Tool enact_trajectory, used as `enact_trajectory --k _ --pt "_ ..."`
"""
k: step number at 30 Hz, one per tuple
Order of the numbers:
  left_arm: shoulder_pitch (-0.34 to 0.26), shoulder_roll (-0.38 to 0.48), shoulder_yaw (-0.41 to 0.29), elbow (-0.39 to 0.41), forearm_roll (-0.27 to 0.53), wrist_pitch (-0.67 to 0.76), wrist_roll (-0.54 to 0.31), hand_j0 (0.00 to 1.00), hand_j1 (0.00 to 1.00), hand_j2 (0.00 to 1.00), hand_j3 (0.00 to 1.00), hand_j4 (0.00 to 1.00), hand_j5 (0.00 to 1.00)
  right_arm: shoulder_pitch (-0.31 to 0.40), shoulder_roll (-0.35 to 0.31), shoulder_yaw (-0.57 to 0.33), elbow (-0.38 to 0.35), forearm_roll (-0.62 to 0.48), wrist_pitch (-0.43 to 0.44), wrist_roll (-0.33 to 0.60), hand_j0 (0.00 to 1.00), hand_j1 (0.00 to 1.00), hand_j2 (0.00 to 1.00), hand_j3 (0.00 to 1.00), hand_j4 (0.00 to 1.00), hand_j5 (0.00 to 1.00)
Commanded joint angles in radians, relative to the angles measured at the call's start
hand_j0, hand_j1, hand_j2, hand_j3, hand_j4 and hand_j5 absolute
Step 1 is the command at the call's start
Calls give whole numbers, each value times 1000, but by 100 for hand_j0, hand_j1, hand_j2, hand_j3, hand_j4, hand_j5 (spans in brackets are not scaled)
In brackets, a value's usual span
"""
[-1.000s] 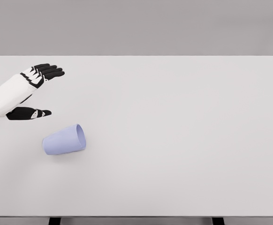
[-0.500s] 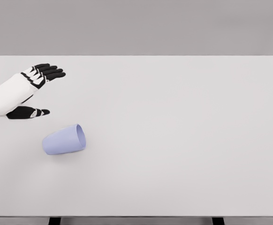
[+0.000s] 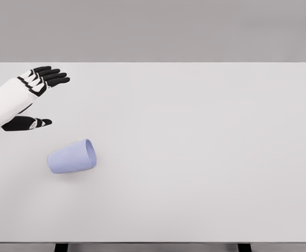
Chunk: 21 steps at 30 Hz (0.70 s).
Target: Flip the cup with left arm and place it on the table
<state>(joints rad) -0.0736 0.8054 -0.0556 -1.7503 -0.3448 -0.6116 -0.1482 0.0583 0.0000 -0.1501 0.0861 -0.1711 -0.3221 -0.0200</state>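
Lavender cup [image 3: 72, 156] lies on its side on a white tabletop [image 3: 205, 157], below and slightly right of the robot's left hand [image 3: 29, 100], near it but not touching. Rim faces right and a bit away from the camera; closed base points left. Left hand comes in from the pic's left edge w/ a white forearm and black fingers [image 3: 50, 76]. Fingers are stretched out nearly flat toward the right, thumb [image 3: 27, 123] held apart below them, so the hand is wide open and holds nothing. Right arm isn't visible.

Judging by looks, cup is prob. light, rigid, thin-walled plastic w/ a smooth, maybe slippery surface; being round and tapered, it could roll if nudged. Best hold seems to be around the mid body, thumb one side, fingers opposite, leaving rim and base free for turning it upright. Flip not yet begun.
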Motion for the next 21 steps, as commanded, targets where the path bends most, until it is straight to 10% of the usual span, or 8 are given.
enact_trajectory --k 1,11,14,21 --pt "0 1 0 -3 15 1 1 100 100 100 100 100 100 0 0 0 0 -1 0 0 100 100 100 100 100 100" --pt "-5 15 -20 -51 4 1 -2 100 100 100 100 100 100 0 0 0 0 -1 0 0 100 100 100 100 100 100" --pt "-29 179 -105 -51 20 1 7 100 100 100 100 100 100 0 0 0 0 -1 0 0 100 100 100 100 100 100" --pt "-72 356 -268 -51 273 1 7 100 100 100 100 100 100 0 0 0 0 -1 0 0 100 100 100 100 100 100"
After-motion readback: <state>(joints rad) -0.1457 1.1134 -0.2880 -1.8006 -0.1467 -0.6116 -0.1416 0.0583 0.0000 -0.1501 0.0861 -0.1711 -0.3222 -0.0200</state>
